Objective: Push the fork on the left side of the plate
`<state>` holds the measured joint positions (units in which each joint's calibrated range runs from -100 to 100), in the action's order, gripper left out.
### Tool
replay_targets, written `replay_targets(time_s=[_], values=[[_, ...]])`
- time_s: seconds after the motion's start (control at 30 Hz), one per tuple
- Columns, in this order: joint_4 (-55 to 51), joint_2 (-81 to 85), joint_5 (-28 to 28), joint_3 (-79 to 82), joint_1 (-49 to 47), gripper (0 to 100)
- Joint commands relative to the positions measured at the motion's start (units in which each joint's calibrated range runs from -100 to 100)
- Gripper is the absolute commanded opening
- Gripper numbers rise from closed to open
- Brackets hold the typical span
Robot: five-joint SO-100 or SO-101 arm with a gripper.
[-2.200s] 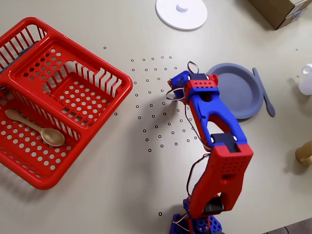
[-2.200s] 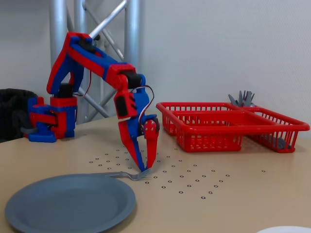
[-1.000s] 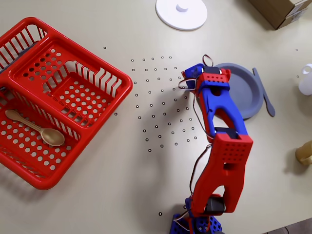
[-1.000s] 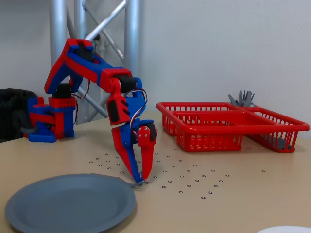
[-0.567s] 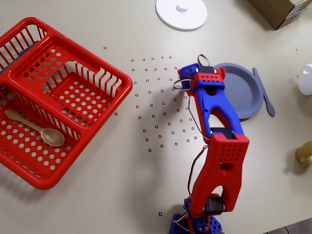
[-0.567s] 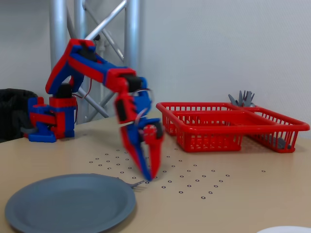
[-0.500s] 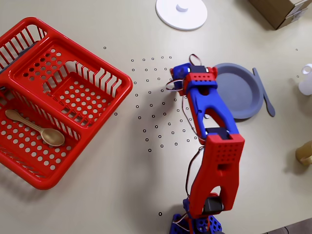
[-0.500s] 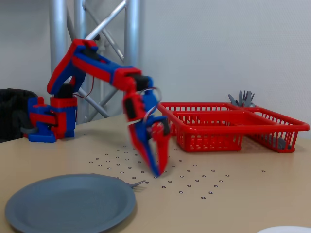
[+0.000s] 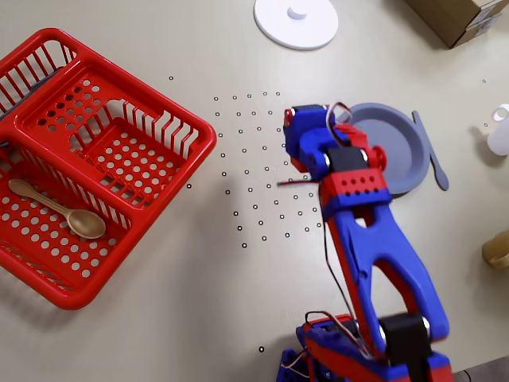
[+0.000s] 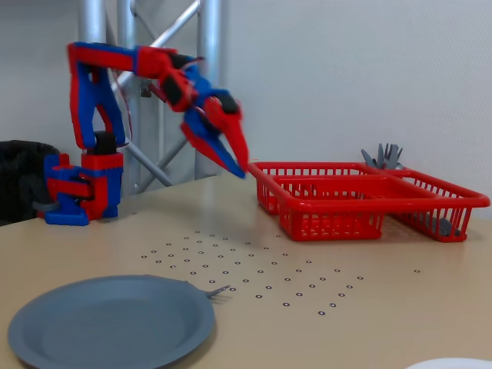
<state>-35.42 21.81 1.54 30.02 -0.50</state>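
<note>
Beige worktop [image 10: 384,307] carried plate [image 10: 108,319]; fork [image 10: 215,291] lay beside plate, tines pointing away from plate. Hand [image 10: 240,167] hung above worktop beside plate, empty, fingers pressed together.

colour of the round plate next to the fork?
Slate blue-grey, matte: the round plastic plate, clearest in the fixed view.
</note>
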Motion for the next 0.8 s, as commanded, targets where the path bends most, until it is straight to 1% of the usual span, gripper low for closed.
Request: replay_targets(time_s=[0.0, 0.1, 0.23, 0.5, 0.63, 0.77], values=[[6.5, 12.9, 0.0, 12.2, -0.7, 0], [10.9, 21.0, 0.7, 23.7, -0.7, 0], [13.9, 31.2, 1.2, 36.3, -0.9, 0], [16.8, 55.2, 1.6, 60.8, -2.4, 0], [18.2, 62.9, 2.5, 69.9, -1.7, 0], [11.6, 65.9, 2.3, 69.9, -1.4, 0]])
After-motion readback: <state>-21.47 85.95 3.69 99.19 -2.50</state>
